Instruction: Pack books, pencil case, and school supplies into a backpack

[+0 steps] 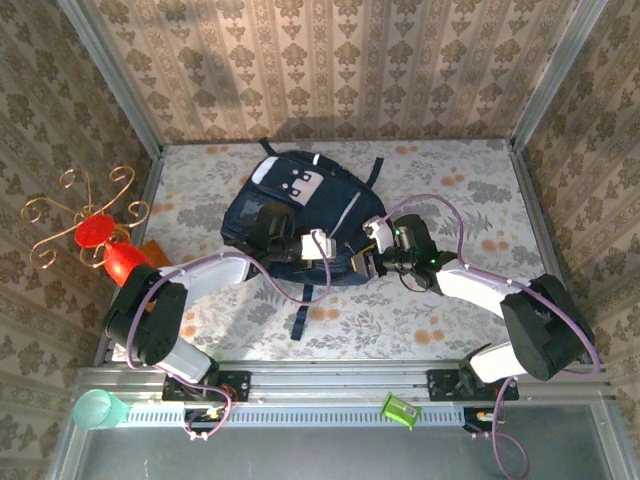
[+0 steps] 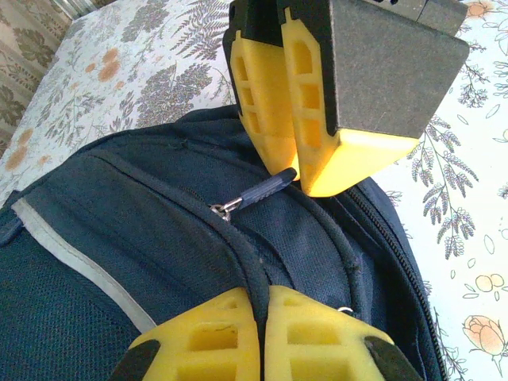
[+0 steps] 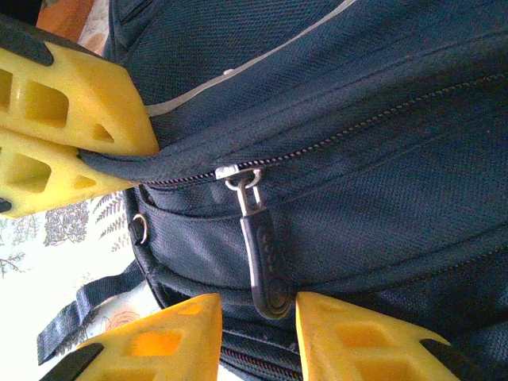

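The dark navy backpack (image 1: 300, 210) lies in the middle of the floral table. My left gripper (image 1: 322, 246) is shut on a raised fold of its fabric beside the zip line (image 2: 263, 292). My right gripper (image 1: 372, 258) sits just to the right, at the bag's edge. In the right wrist view its fingers stand apart (image 3: 258, 305). The dark rubber zipper pull (image 3: 262, 262) hangs between the tips, untouched. The slider (image 3: 230, 171) sits on a closed zip. The left fingers (image 3: 71, 135) show at the upper left, pinching the fold. Books, pencil case and school supplies are out of view.
A red ornament with gold wire curls (image 1: 100, 235) and an orange-brown slab (image 1: 152, 250) stand at the table's left edge. A teal cup (image 1: 95, 408) and a green item (image 1: 400, 410) sit on the front rail. Wallpapered walls close in three sides. One strap trails toward me.
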You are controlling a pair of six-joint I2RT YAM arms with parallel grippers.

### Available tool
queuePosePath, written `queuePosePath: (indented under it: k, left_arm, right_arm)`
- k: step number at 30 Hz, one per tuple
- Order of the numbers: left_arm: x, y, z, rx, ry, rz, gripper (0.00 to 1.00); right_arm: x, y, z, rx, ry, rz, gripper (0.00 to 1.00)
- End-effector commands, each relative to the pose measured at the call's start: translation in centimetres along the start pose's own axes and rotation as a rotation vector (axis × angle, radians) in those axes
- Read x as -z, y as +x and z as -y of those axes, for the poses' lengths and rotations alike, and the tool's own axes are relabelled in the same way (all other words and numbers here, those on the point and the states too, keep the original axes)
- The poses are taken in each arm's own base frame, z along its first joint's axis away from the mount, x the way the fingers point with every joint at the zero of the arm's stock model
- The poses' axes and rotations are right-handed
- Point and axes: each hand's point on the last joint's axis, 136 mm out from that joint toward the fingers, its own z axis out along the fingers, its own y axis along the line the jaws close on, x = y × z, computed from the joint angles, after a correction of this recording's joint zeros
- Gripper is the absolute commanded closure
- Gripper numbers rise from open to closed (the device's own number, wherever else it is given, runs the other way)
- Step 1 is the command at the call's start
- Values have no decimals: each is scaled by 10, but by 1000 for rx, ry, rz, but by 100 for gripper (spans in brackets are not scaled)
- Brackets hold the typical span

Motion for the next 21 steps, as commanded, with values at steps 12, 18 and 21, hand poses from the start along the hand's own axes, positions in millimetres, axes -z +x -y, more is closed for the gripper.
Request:
queuePosePath:
  k: [12, 18, 21]
  left_arm:
    - [11, -22, 6, -43, 26, 74, 100]
    - [12, -21, 6, -48, 25, 70, 100]
    - [11, -21, 7, -48, 29, 70, 100]
  right_arm:
    - [-2, -30, 11, 93, 167, 54, 68]
    - [-1, -32, 13, 147, 204, 42, 68]
    - [-3, -34, 10, 168, 192, 40, 71]
